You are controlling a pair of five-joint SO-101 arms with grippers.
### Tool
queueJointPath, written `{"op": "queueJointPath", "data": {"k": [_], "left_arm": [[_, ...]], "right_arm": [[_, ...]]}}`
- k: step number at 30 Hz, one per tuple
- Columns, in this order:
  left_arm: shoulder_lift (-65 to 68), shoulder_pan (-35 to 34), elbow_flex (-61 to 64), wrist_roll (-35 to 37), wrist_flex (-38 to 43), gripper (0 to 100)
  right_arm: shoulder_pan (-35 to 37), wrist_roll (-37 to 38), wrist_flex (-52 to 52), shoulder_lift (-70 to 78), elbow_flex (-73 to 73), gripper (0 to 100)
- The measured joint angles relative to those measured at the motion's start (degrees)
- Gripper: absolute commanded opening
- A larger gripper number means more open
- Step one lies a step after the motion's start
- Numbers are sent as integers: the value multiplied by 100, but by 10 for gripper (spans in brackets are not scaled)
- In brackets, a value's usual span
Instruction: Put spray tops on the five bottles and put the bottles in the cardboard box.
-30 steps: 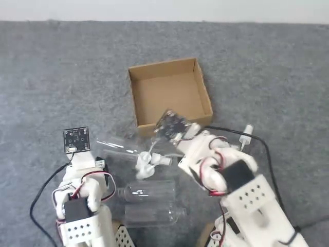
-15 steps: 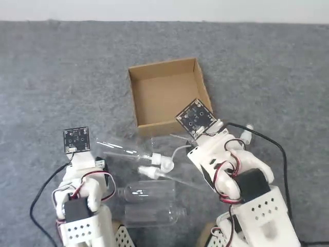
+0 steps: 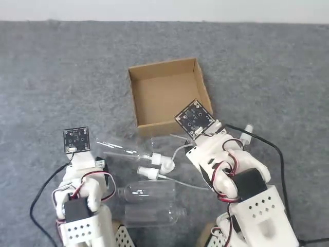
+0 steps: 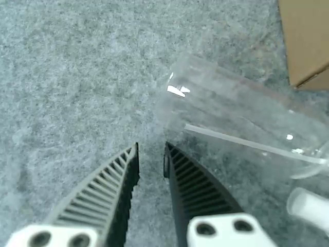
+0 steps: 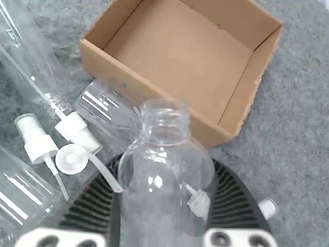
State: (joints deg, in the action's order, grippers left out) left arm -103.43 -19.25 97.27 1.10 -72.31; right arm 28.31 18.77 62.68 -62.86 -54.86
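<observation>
Beside the brown cardboard box (image 3: 167,95) our right claw (image 5: 165,198) now grips a clear capless plastic bottle (image 5: 163,149), lifted for capping; our left claw (image 4: 151,152) rests parted, empty.

This is looking like a carpeted indoor robot workspace: grey carpet (image 3: 267,67) is spreading all around the cardboard box (image 3: 167,95), a pale wall (image 3: 164,10) is running beyond it, and the left arm (image 3: 82,203) and right arm (image 3: 244,188) are sitting before it.

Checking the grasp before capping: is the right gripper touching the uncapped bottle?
Touching. In the right wrist view the right gripper clamps the uncapped bottle, a finger against each side.
</observation>
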Motion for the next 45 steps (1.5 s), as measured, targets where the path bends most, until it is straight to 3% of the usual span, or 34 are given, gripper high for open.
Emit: {"op": "queueJointPath", "data": {"k": [9,22,34,45], "left_arm": [[0,0,0,0,0,74],[0,0,0,0,0,74],[0,0,0,0,0,74],[0,0,0,0,0,74]], "right_arm": [[-580,-18,0,-1327,-79,90],[-642,-193,-712,-3297,-1732,89],[-668,-193,-747,-4035,-1978,90],[-2084,-826,-870,-4035,-1978,90]]}}
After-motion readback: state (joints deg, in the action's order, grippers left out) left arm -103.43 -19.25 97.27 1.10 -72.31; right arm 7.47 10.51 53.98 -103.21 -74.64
